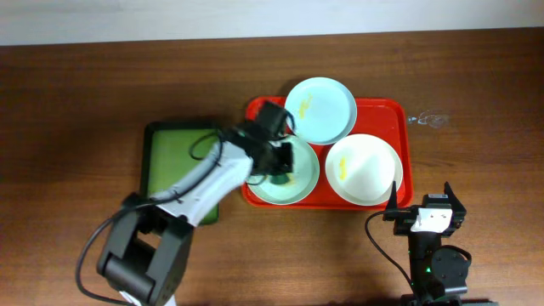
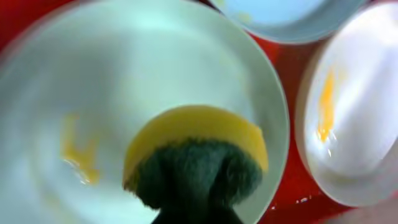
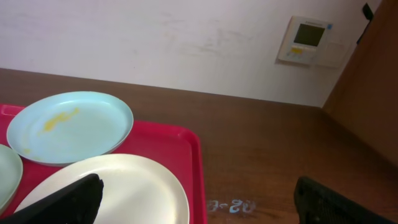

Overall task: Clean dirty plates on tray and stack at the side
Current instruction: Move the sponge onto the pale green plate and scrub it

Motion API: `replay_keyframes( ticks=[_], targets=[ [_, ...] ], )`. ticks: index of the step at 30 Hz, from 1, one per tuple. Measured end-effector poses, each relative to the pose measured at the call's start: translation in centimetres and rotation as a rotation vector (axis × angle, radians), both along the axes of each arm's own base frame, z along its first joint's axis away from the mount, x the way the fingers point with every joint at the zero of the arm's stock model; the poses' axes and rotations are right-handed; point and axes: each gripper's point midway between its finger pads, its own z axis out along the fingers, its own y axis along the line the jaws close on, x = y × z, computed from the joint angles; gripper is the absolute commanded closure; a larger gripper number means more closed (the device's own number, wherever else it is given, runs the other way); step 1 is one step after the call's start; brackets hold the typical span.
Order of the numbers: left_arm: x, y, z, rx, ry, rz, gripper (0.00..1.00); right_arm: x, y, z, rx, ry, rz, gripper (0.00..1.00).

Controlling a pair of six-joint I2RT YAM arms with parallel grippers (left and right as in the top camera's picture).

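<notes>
A red tray holds three plates. One mint-blue plate with a yellow smear lies at the back, a white plate with a yellow smear at the right, and a second mint-blue plate at the left. My left gripper is shut on a yellow and green sponge and holds it just above the left plate, beside a yellow smear. My right gripper is open and empty, by the tray's right front corner.
A green tray with a dark rim lies left of the red tray. White marks are on the brown table to the right of the tray. A wall with a thermostat is behind the table.
</notes>
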Motion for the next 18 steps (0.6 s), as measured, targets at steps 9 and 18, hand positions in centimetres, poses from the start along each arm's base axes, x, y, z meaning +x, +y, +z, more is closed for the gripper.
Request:
replay_keyframes(
  ticks=[9,18],
  targets=[
    [1.0,0.9,-0.6,0.158,-0.153,0.098,1.00,0.0,0.0,0.0,0.000,0.000,0.000,0.01],
    [0.9,1.7,-2.2,0.210,-0.131,0.109,1.00,-3.6,10.1,11.4,0.399,-0.314,0.666,0.02]
  ],
)
